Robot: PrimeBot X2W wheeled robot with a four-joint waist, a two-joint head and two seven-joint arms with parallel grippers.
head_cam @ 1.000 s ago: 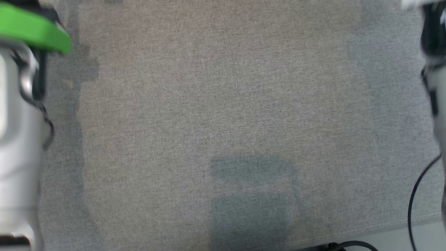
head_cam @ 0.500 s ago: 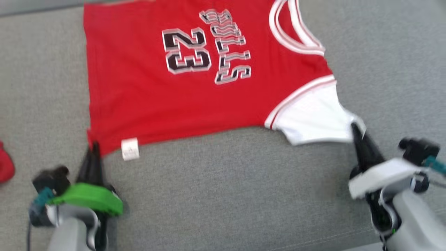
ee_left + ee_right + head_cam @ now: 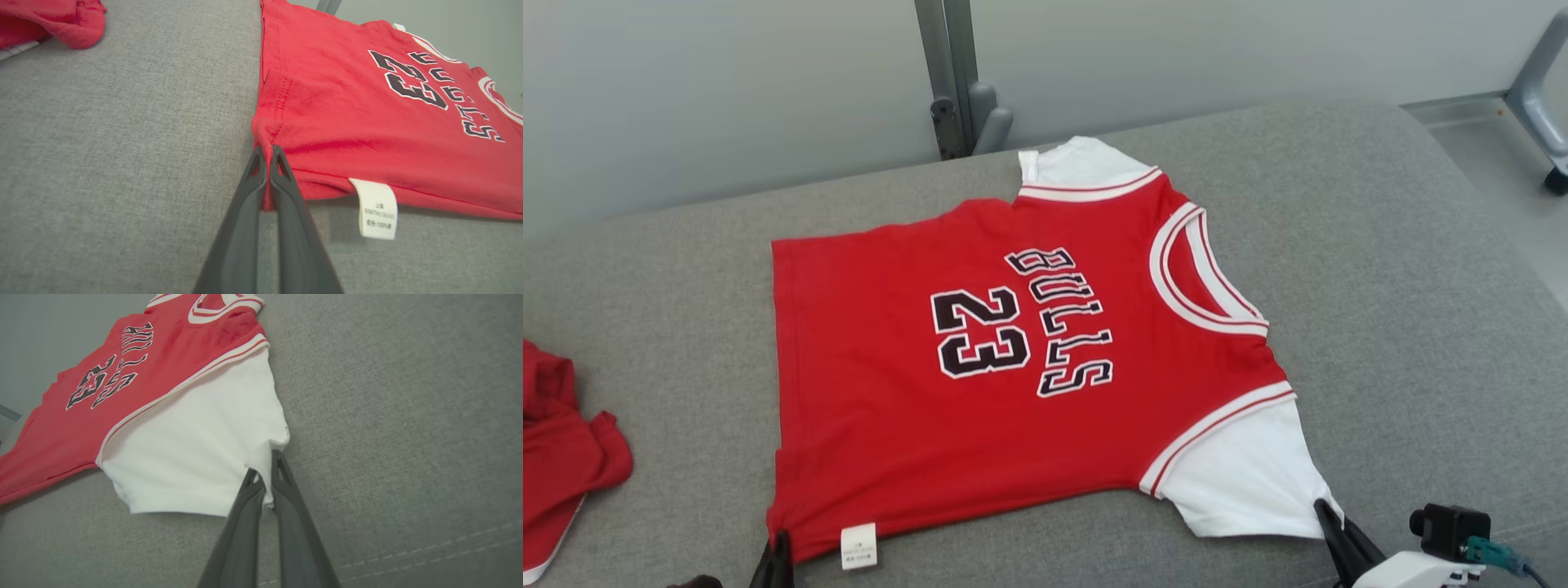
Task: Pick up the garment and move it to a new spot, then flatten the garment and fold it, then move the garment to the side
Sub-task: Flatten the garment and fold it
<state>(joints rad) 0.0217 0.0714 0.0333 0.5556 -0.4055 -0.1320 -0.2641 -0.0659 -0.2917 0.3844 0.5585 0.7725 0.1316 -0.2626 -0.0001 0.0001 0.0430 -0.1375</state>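
The garment [image 3: 980, 408] is a red jersey with white sleeves, "BULLS 23" lettering and a white tag, spread flat on the grey cushion [image 3: 1405, 269]. My left gripper [image 3: 781, 541] is shut on the red hem corner at the jersey's near left; the left wrist view shows the garment [image 3: 367, 106] pinched between the dark fingers of that gripper [image 3: 267, 151]. At the near right my right gripper [image 3: 1321, 508] is shut on the edge of the white sleeve, and in the right wrist view this gripper [image 3: 267, 465] has the garment's [image 3: 196, 449] cloth pinched between its fingers.
Another red garment [image 3: 556, 457] lies bunched at the cushion's left edge, also the red bundle [image 3: 49, 20] at top left of the left wrist view. A grey metal post [image 3: 947, 73] stands behind the cushion against a pale wall. A frame leg with a caster [image 3: 1543, 90] is at the far right.
The head camera has tilted up from bare cushion to the whole jersey and the wall behind. Both grippers stay shut on the same corners; no other movement of the jersey is clear.
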